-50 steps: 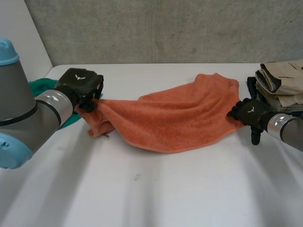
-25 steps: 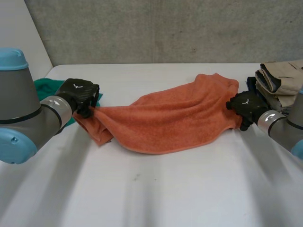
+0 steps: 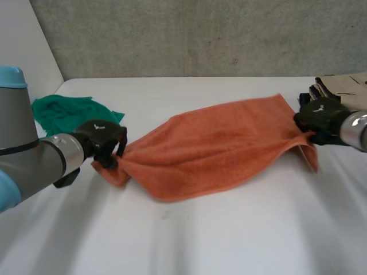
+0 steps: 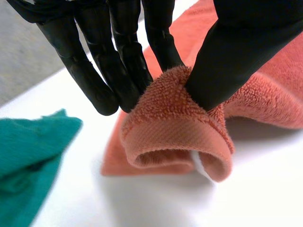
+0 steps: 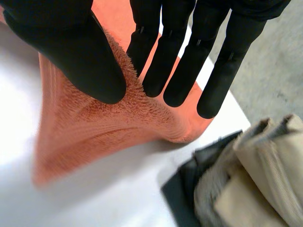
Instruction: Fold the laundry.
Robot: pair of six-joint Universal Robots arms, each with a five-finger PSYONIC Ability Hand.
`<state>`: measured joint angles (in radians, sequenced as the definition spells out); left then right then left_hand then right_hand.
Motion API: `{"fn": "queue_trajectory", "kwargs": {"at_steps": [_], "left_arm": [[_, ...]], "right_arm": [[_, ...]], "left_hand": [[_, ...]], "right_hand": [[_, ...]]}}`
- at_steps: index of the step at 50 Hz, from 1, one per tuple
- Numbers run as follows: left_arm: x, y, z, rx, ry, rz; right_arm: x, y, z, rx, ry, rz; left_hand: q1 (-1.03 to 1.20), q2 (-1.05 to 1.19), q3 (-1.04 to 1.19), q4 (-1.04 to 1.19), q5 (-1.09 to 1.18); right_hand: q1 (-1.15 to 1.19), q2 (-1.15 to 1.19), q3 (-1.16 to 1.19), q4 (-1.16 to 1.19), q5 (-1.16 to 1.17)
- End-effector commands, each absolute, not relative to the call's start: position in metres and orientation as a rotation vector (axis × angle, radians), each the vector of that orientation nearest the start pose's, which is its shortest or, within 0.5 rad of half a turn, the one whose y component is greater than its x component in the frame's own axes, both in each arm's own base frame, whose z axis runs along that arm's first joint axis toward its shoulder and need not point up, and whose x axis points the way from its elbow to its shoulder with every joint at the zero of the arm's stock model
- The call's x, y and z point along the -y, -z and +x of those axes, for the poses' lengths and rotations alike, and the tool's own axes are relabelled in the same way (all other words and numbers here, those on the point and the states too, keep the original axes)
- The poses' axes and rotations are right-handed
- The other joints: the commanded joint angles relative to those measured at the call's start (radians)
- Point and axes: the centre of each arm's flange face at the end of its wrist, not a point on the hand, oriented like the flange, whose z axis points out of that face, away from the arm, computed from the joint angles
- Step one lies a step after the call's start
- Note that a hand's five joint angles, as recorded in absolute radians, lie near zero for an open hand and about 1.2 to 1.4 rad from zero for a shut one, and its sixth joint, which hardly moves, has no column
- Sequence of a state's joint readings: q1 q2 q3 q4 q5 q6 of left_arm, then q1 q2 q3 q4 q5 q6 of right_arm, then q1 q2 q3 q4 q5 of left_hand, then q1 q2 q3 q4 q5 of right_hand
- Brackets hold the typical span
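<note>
While the orange towel (image 3: pixel 212 146) is held stretched over the desk (image 3: pixel 229 240) between both hands, no fold is yet made.

At one end, a bunched corner is pinched between the thumb and fingers of the left hand (image 3: pixel 104 139). At the far end the edge is clamped the same way by the right hand (image 3: pixel 321 113), with a loose corner hanging just below it. The towel is drawn long and fairly taut, its middle apparently resting on the desk. A green cloth (image 3: pixel 63 112) is seen crumpled just beyond the left hand, and a folded pile (image 3: pixel 344 86) is stacked behind the right hand. Spreading is judged to be the step in hand. Laying the towel flat and folding it remain, and the green cloth is waiting too.
</note>
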<state>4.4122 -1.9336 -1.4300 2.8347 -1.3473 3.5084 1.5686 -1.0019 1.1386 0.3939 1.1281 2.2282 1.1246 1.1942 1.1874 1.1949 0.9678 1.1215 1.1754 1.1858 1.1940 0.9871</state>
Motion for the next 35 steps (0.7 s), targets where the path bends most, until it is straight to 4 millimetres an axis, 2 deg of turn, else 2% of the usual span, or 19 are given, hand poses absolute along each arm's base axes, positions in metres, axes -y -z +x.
{"fn": "queue_trajectory", "kwargs": {"at_steps": [1,4,8,10,12,14,15,17,18,19,21,22,26,29,33,34,35], "left_arm": [[0.259,-0.202,-0.243,-2.678,1.548,1.151],[0.268,-0.187,-0.247,-2.662,1.514,1.171],[0.293,-0.171,-0.253,-2.598,1.523,1.188],[0.305,-0.171,-0.257,-2.564,1.558,1.192],[0.325,-0.184,-0.265,-2.486,1.679,1.182],[0.339,-0.207,-0.271,-2.401,1.818,1.157],[0.350,-0.234,-0.276,-2.307,1.970,1.116],[0.360,-0.269,-0.280,-2.182,2.150,1.053],[0.366,-0.308,-0.281,-2.033,2.339,0.970],[0.368,-0.327,-0.282,-1.953,2.436,0.924],[0.370,-0.362,-0.280,-1.804,2.600,0.823],[0.371,-0.391,-0.276,-1.688,2.731,0.714],[0.368,-0.431,-0.267,-1.529,2.891,0.549],[0.369,-0.431,-0.263,-1.566,2.863,0.549],[0.377,-0.403,-0.255,-1.748,2.727,0.580],[0.382,-0.385,-0.252,-1.836,2.657,0.592],[0.384,-0.376,-0.251,-1.881,2.620,0.599]], "right_arm": [[0.320,-0.222,0.161,-2.465,1.290,-1.632],[0.313,-0.212,0.166,-2.441,1.198,-1.755],[0.330,-0.187,0.178,-2.437,1.257,-1.789],[0.338,-0.179,0.184,-2.444,1.310,-1.771],[0.356,-0.179,0.192,-2.435,1.462,-1.733],[0.371,-0.189,0.198,-2.409,1.621,-1.687],[0.386,-0.208,0.204,-2.353,1.820,-1.623],[0.400,-0.232,0.208,-2.267,2.025,-1.538],[0.405,-0.245,0.210,-2.217,2.123,-1.494],[0.414,-0.274,0.214,-2.077,2.334,-1.408],[0.420,-0.301,0.217,-1.913,2.524,-1.329],[0.421,-0.330,0.218,-1.727,2.692,-1.256],[0.417,-0.381,0.212,-1.392,2.897,-1.122],[0.417,-0.376,0.213,-1.390,2.822,-1.121],[0.412,-0.366,0.218,-1.412,2.714,-1.196],[0.411,-0.360,0.218,-1.432,2.676,-1.233],[0.411,-0.357,0.217,-1.440,2.660,-1.250]], "left_hand": [[0.272,0.202,0.209,0.201,0.254],[0.272,0.202,0.209,0.201,0.254],[0.272,0.202,0.209,0.201,0.254],[0.272,0.202,0.209,0.201,0.254],[0.272,0.202,0.209,0.201,0.254],[0.272,0.202,0.209,0.201,0.254],[0.272,0.202,0.209,0.201,0.254],[0.272,0.202,0.209,0.201,0.254],[0.272,0.202,0.209,0.201,0.254],[0.272,0.202,0.209,0.201,0.254],[0.272,0.202,0.209,0.201,0.254],[0.272,0.202,0.209,0.201,0.254],[0.272,0.202,0.209,0.201,0.254],[0.272,0.202,0.209,0.201,0.254],[0.272,0.202,0.209,0.201,0.254],[0.272,0.202,0.209,0.201,0.254],[0.272,0.202,0.209,0.201,0.254]], "right_hand": [[0.275,0.221,0.210,0.202,0.235],[0.275,0.221,0.210,0.202,0.235],[0.275,0.221,0.210,0.202,0.235],[0.275,0.221,0.210,0.202,0.235],[0.275,0.221,0.210,0.202,0.235],[0.275,0.221,0.210,0.202,0.235],[0.275,0.221,0.210,0.202,0.235],[0.275,0.221,0.210,0.202,0.235],[0.275,0.221,0.210,0.202,0.235],[0.275,0.221,0.210,0.202,0.235],[0.275,0.221,0.210,0.202,0.235],[0.275,0.221,0.210,0.202,0.235],[0.275,0.221,0.210,0.202,0.235],[0.275,0.221,0.210,0.202,0.235],[0.275,0.221,0.210,0.202,0.235],[0.275,0.221,0.210,0.202,0.235],[0.275,0.221,0.210,0.202,0.235]]}}
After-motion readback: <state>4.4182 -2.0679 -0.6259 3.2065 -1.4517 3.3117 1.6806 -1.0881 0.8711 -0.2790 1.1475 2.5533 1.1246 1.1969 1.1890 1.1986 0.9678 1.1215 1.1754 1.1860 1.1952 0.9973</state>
